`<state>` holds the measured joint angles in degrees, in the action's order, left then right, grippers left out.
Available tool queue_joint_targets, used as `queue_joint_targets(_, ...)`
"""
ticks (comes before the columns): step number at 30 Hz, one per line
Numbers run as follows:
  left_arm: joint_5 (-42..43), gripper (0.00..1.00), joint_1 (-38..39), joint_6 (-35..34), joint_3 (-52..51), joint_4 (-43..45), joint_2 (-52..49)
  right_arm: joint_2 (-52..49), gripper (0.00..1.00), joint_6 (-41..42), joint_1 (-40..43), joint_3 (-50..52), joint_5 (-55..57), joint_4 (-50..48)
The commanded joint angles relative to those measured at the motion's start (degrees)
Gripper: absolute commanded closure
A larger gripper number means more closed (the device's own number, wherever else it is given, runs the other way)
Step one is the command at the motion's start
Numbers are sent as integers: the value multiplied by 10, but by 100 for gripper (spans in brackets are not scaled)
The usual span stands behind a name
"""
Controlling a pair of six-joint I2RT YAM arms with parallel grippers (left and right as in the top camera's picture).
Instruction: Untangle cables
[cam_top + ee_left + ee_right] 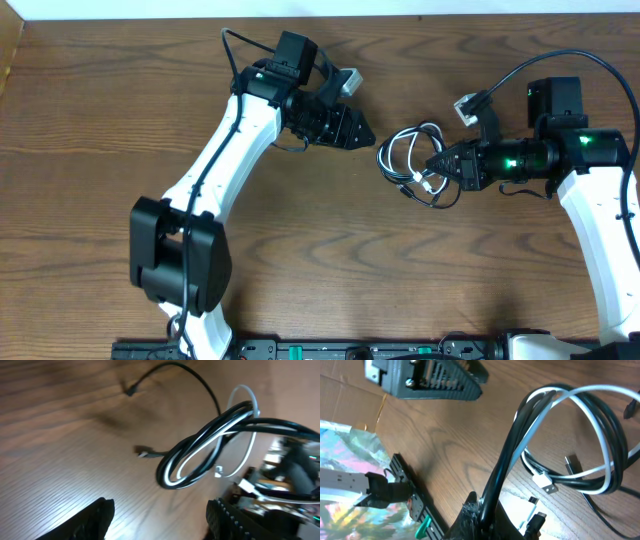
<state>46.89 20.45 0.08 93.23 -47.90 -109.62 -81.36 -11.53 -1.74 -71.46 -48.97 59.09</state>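
Note:
A tangled bundle of black and white cables (408, 160) hangs above the wooden table between the two arms. My right gripper (437, 165) is shut on a black strand of the bundle at its right side; in the right wrist view the black cable (517, 455) runs up from between my jaws (492, 510), with a white cable (580, 397) looped beside it. My left gripper (362, 133) is open and empty, just left of the bundle. In the left wrist view the loops (205, 447) lie ahead of the open jaws (160, 520), apart from them.
A white plug (546, 482) and black plug ends (535, 522) hang loose near my right jaws. A black cable end (131, 391) hangs above the table. The left gripper's body (435, 380) shows at the top of the right wrist view.

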Motion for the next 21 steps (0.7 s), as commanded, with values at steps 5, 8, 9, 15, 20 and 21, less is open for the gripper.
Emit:
queue_joint_targets(5, 215, 35, -4, 73, 3, 3, -75, 5, 99, -23, -2, -4, -9, -1)
queue_joint_targets(8, 289, 36, -5, 111, 3, 5, -102, 5, 99, -23, -2, -4, -9, -2)
queue_joint_targets(9, 301, 36, -5, 120, 3, 5, -111, 5, 99, -25, -2, -4, -9, -2)
queue_joint_targets(15, 306, 49, -4, 126, 3, 11, -146, 5, 99, -25, -2, -4, -10, -2)
queue_joint_targets(20, 275, 69, -4, 128, 3, 18, -150, 5, 99, -24, -2, -4, -16, -2)
queue_joint_targets(21, 263, 80, -4, 128, 3, 18, -150, 5, 99, -24, -2, -4, -18, -1)
